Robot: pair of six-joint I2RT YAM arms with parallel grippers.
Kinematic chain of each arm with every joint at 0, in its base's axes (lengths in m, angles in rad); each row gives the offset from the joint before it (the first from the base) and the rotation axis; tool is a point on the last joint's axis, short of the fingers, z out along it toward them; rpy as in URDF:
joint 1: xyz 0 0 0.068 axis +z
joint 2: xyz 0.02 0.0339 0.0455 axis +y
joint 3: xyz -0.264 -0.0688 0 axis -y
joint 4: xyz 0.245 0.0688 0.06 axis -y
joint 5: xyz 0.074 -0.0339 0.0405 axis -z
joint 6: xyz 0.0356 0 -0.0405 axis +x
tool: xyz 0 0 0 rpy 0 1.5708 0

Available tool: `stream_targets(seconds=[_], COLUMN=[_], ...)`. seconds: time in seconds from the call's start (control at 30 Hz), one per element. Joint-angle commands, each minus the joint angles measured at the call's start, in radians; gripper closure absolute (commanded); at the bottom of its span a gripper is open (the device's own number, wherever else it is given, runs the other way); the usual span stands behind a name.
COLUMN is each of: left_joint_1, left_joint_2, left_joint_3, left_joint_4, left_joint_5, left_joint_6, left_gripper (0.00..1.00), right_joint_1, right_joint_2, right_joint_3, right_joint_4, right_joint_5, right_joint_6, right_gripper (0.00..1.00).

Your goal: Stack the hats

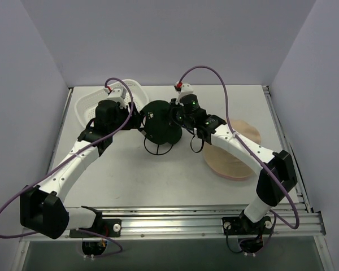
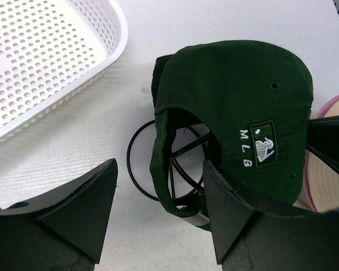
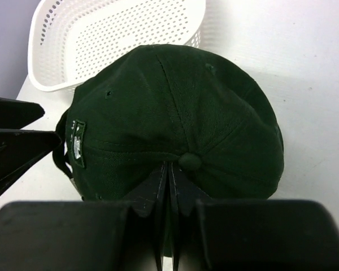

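A dark green baseball cap (image 1: 160, 125) with a small white logo sits on a black wire stand (image 1: 158, 148) in the middle of the table. My right gripper (image 3: 169, 169) is shut. Its tips rest on the cap's crown (image 3: 175, 107), just beside the top button. My left gripper (image 2: 158, 209) stands open at the cap's back edge (image 2: 161, 169), and the strap lies loose between its fingers. To the right lies a tan bucket hat (image 1: 237, 161) on a pink one, whose rim (image 2: 327, 107) shows in the left wrist view.
A white mesh basket (image 1: 87, 104) stands at the back left, close behind the left gripper. A dark edge (image 2: 158, 73) pokes out behind the green cap; I cannot tell what it is. My right arm reaches across above the tan hat.
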Motion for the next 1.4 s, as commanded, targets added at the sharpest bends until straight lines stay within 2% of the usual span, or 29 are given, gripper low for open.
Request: stream_targets(seconds=[0.0,0.3,0.33,0.43,0.67,0.83,1.07,1.37], left_joint_1=[-0.005,-0.007,-0.007,-0.005,-0.007,-0.005,-0.007,-0.008], left_joint_2=[-0.021,-0.023,-0.020,-0.012,0.005,0.017,0.012,0.054], left_joint_3=[0.040,0.046,0.048,0.048,0.048,0.049,0.025,0.028], left_joint_4=[0.014,0.008,0.008,0.003,0.011,0.013,0.062,0.094], left_joint_5=[0.011,0.000,0.000,0.000,0.000,0.003,0.047,0.054], left_joint_6=[-0.014,-0.011,-0.009,-0.009,-0.017,-0.018,-0.026,0.008], left_gripper=[0.30,0.30,0.30,0.30,0.30,0.31,0.31,0.30], right_joint_1=[0.005,-0.002,-0.002,-0.001,-0.001,-0.008,-0.031,-0.061], right_joint_2=[0.007,-0.021,-0.027,-0.042,-0.084,-0.110,-0.035,-0.008], right_joint_3=[0.064,0.095,0.088,0.052,-0.044,-0.058,-0.014,0.028], right_joint_4=[-0.017,-0.044,-0.038,-0.037,0.017,0.016,0.023,0.016], right_joint_5=[0.061,0.103,0.104,0.103,0.081,0.107,0.060,0.052], right_joint_6=[-0.011,-0.007,0.001,0.024,0.057,0.061,0.042,0.035], right_gripper=[1.00,1.00,0.89,0.73,0.65,0.65,0.65,0.72])
